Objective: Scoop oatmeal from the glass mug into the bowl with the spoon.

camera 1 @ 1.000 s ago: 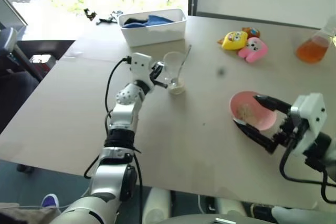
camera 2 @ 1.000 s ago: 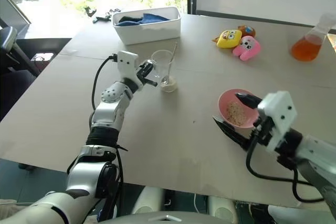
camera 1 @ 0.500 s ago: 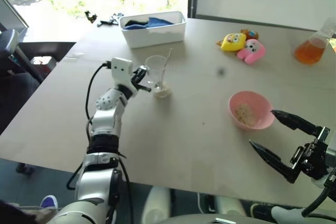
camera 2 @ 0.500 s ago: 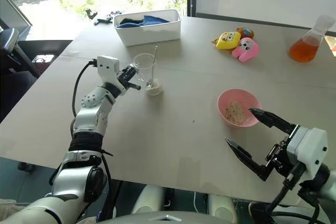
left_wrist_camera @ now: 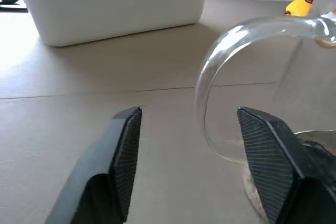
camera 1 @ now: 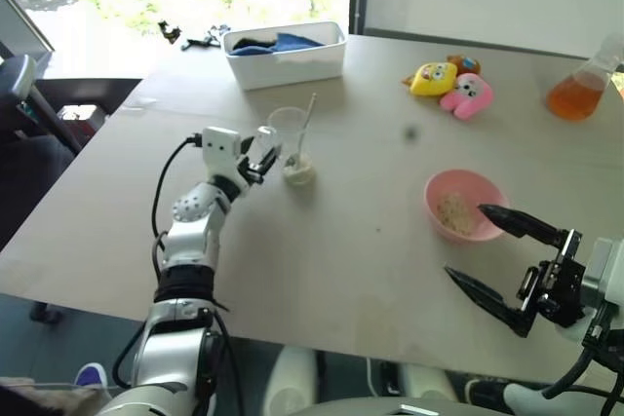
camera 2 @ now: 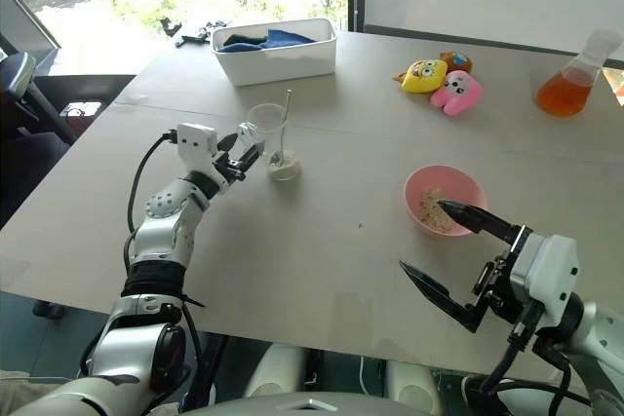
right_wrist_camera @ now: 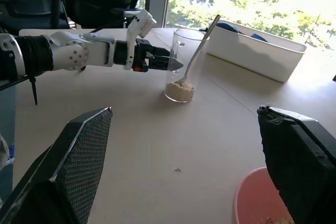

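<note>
My left tool (left_wrist_camera: 189,145) gapes beside the glass mug (camera 1: 290,138); right tool (camera 1: 492,255) agape. Oatmeal (camera 1: 454,209) in the bowl (camera 1: 466,204), spoon (camera 1: 303,127) parked; more remains in mug.

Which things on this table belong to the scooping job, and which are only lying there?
For the job:
glass mug
spoon, standing in the mug
oatmeal in the pink bowl

Only lying about:
white tub with blue cloth
flask of orange liquid
plush toys
</note>
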You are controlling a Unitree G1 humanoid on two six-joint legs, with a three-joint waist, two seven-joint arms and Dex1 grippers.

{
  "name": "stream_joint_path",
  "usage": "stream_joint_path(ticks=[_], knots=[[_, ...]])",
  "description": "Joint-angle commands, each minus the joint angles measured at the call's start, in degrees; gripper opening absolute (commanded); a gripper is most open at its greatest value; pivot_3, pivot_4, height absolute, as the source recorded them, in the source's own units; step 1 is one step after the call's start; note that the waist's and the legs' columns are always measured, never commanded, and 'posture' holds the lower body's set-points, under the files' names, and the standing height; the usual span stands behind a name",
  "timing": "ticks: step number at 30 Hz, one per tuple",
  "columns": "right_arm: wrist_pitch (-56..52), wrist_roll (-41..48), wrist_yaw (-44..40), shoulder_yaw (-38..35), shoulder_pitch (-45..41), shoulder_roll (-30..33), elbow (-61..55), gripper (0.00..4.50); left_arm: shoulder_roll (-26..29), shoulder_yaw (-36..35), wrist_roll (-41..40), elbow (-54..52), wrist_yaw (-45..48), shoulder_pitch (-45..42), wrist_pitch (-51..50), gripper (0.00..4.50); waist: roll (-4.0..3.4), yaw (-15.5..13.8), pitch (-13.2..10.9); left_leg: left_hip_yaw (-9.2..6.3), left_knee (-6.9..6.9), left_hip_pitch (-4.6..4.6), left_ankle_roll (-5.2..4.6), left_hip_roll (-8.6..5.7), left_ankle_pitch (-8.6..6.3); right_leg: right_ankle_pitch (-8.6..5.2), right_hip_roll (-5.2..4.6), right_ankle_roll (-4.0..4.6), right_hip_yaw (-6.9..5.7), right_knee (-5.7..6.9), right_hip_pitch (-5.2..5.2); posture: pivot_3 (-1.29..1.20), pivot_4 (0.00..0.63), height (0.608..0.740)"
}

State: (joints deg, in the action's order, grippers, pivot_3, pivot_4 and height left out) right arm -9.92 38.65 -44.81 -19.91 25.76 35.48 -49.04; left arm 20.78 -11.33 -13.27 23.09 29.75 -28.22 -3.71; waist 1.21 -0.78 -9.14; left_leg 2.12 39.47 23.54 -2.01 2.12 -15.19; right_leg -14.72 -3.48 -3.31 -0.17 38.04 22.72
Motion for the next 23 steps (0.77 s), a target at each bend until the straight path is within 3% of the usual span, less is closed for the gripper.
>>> stream_joint_path(ticks=[1, 14, 19, 23], knots=[[-0.17, -0.64, 0.85, -0.06, -0.32, -0.06, 0.65, 4.50, 1.09, -1.09, -1.50, -6.11, 0.00, 2.23, -1.12, 4.49, 0.00, -0.01, 0.00, 0.00, 0.00, 0.00, 0.00, 0.00, 0.00, 0.00, -0.01, 0.00, 0.00, 0.00, 0.00, 0.00, 0.150, 0.740], [3.62, -5.02, -2.37, -14.11, 10.71, -1.75, 17.36, 4.50, 13.46, -0.39, -13.35, -37.86, 14.00, 24.97, -17.75, 4.49, -0.12, -0.02, 0.09, 0.07, -0.09, -0.12, 0.00, 0.14, -0.01, -0.03, -0.14, 0.05, 0.04, -0.03, -0.06, 0.00, 0.150, 0.740], [4.33, -5.61, -6.81, -18.32, 10.23, 1.79, 25.32, 4.50, 15.69, -1.14, -16.08, -40.97, 16.66, 29.75, -20.37, 4.49, -0.20, 0.00, 0.11, 0.46, -0.30, -0.84, -0.01, 0.21, -0.03, -0.18, -0.14, 0.26, 0.36, -0.08, -0.50, 0.00, 0.150, 0.740], [4.40, -5.89, -7.97, -18.54, 8.16, 3.09, 28.14, 4.50, 15.38, -1.40, -17.28, -41.67, 16.92, 30.70, -20.75, 4.49, -0.22, 0.02, 0.13, 0.57, -0.30, -0.91, -0.01, 0.25, -0.03, -0.18, -0.12, 0.27, 0.47, -0.07, -0.49, 0.00, 0.150, 0.740]])
